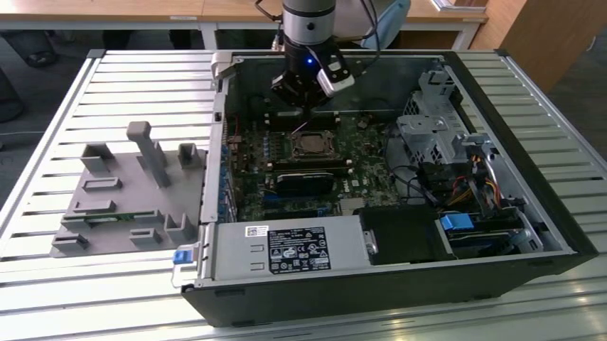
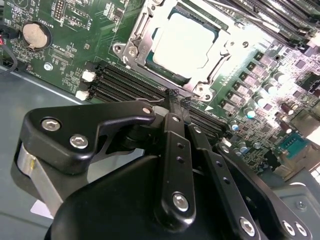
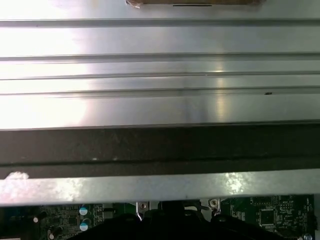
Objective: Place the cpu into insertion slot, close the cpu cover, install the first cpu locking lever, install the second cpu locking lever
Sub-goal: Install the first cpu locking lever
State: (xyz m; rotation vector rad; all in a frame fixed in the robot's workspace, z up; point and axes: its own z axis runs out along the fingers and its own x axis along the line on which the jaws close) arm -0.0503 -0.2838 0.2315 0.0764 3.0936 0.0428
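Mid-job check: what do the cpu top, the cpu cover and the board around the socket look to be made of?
The cpu: pale, matte metal top, judging by its soft glare. The cpu cover: thin bright steel-like frame, shiny edges, lying closed around the chip. The circuit board: green lacquered laminate, probably fibreglass, with printed traces. The gripper fingers look like black matte metal.

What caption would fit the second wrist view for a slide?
Black gripper poised beside the square silvery-topped cpu, seated in its socket under the thin metal cpu cover on the green circuit board.
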